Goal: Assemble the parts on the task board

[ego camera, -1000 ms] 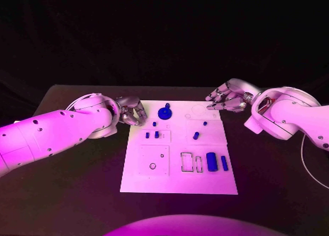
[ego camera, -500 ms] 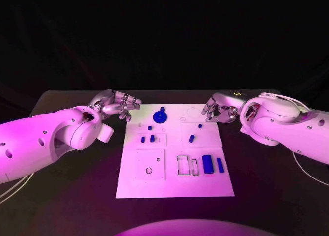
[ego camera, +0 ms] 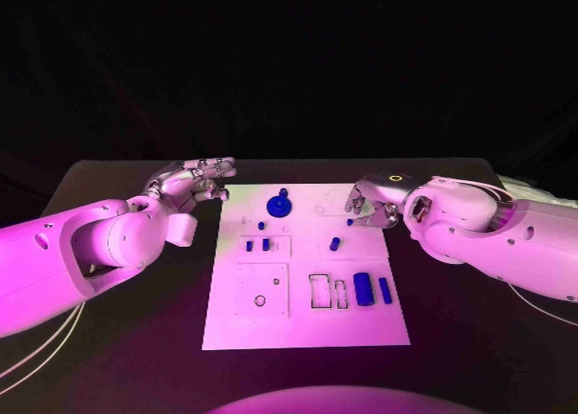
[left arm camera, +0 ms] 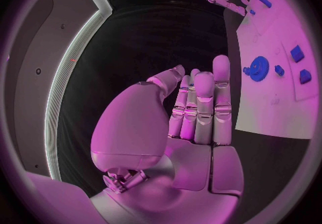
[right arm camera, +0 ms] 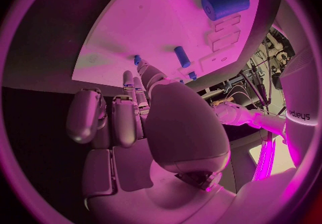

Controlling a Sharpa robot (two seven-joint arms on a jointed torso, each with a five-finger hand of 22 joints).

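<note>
On the black table (ego camera: 115, 345), my empty left hand (ego camera: 196, 177) and right hand (ego camera: 370, 207), fingers loosely extended, flank the task board (ego camera: 302, 319).

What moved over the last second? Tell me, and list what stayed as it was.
The right robot hand came in from beyond the task board's far right corner to its right edge. The left robot hand lifted off the left edge and moved farther away, fingers straightening. Neither took hold of anything. The blue gear and other parts stayed in place.

Hard to make out from my head view

My right hand (ego camera: 367, 205) hides part of the board; the task board's (ego camera: 233, 328) smallest markings are unreadable.
</note>
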